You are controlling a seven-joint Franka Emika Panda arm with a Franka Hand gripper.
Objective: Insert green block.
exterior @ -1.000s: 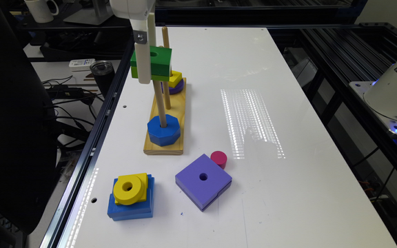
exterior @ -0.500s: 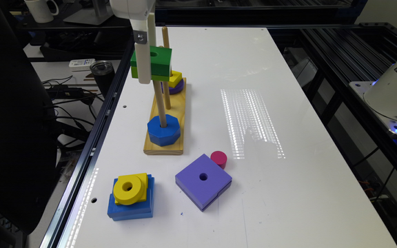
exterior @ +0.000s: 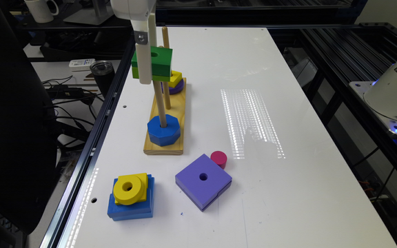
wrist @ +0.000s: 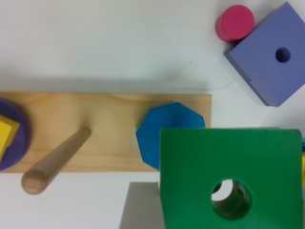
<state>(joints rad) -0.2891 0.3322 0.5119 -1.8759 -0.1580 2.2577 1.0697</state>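
White tabletop [exterior: 288, 193] carries a wooden peg base [exterior: 165, 146] on the exterior view's left, a blue octagon [exterior: 163, 130] seated on its near peg. Above that octagon, the gripper [exterior: 145, 69] holds the green block [exterior: 157, 62] clamped in the air, not on the peg [exterior: 159, 103].
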